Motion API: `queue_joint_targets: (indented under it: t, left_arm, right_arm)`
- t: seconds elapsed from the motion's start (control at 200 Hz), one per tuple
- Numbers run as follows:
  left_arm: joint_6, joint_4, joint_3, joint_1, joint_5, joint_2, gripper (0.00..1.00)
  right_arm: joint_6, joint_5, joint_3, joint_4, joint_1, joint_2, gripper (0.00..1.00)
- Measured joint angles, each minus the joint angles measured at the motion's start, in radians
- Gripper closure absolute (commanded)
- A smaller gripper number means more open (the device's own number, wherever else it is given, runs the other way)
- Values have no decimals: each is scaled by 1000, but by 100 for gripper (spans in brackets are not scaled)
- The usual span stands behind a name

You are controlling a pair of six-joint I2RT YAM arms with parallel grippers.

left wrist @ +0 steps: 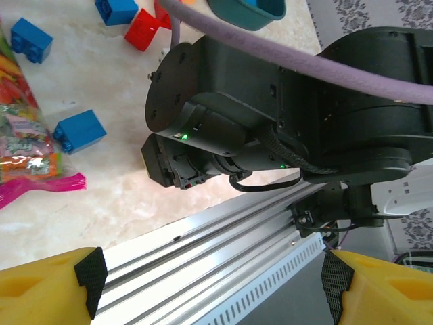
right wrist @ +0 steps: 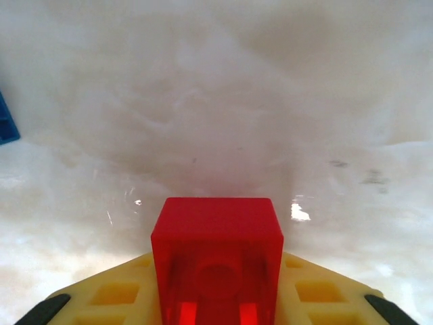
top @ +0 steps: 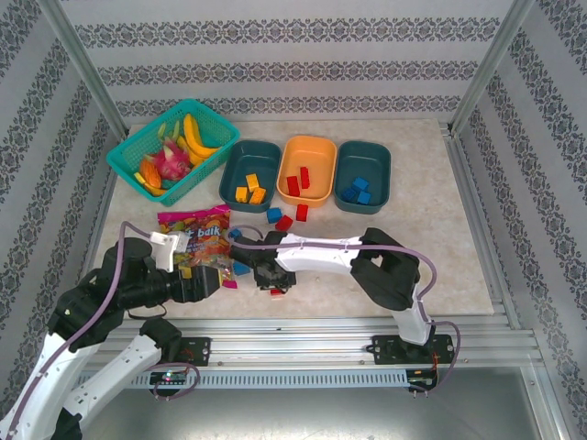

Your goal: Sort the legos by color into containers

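Right jaws: pinching the red brick point(right wrist: 216, 261), yellow fingers point(right wrist: 115, 294) flush against both of its flanks, brick low over the desk point(right wrist: 223, 101)
Reason for hold: brick taken squarely across its sides, one face outward; judged a firm grip for lifting clear and carrying
Destination: orange tray point(top: 316, 156), well beyond the right jaws, with red bricks inside; judged the proper place for this one
Other trays: left teal tray point(top: 252, 163) with orange-yellow bricks, right teal tray point(top: 362, 160) with blue; flanking the orange in a row, one colour apiece
Left jaws: spread wide, fingertips point(left wrist: 54, 284) far apart, nothing between them; pointed at the right arm's wrist point(left wrist: 223, 115), judged to be standing by
Unsorted: blue brick point(left wrist: 80, 132) beside the candy bag point(left wrist: 27, 156), ahead of the left jaws; more red and blue bricks between the right jaws and the trays
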Motion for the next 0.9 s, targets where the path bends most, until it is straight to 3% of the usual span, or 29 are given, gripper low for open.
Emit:
queue_joint_targets:
  t: [0.13,0.39,0.649,0.899]
  left_arm:
    - [-31,92,-19,0,26,51,15]
    - [-58,334,47,0,-7,399,13]
    - [-68,533,179,0,-60,713,13]
    - [-70,617,305,10,-68,938,14]
  right_arm:
    - [-37,40,45,-55,-84,-92,74]
    - [-223,60,237,-72,-418,-144,74]
    - [-355,17,459,-79,-620,66,74]
    - [-397,-46,679,-102,-706,318,73]
